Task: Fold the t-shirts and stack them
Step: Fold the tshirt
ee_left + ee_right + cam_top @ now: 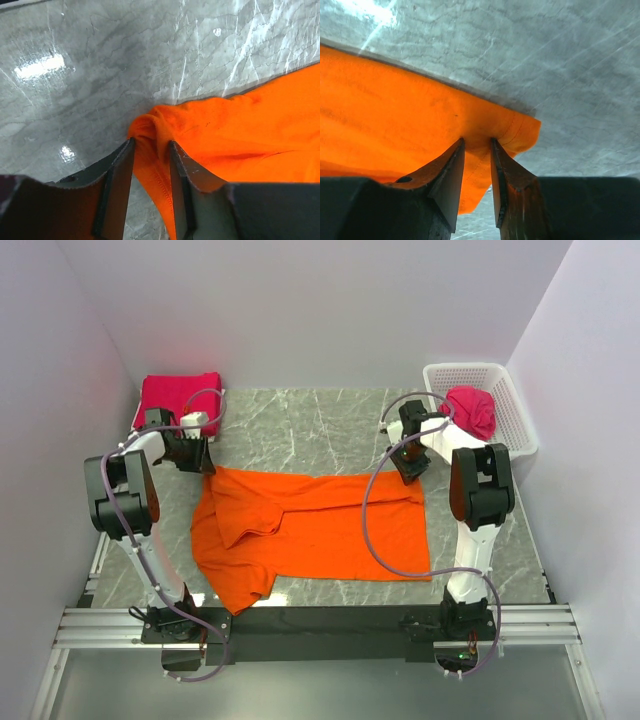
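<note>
The bright orange t-shirt [320, 525] lies spread across the marble table, its far edge stretched between my two grippers. My left gripper [205, 462] is part open around a bunched far-left corner of the orange t-shirt [250, 130]; in the left wrist view the cloth fills the gap at the left gripper [151, 142]. My right gripper [408, 472] is part open at the far-right corner. There the orange t-shirt [395, 110] lies on the table beneath the parted tips of the right gripper [477, 140]. A folded crimson-pink t-shirt [180, 395] rests at the back left.
A white lattice basket [520, 425] stands at the back right with a crumpled crimson-pink t-shirt [472, 410] in it, close behind my right wrist. White walls close in the table on three sides. The arm bases sit on the rail at the near edge.
</note>
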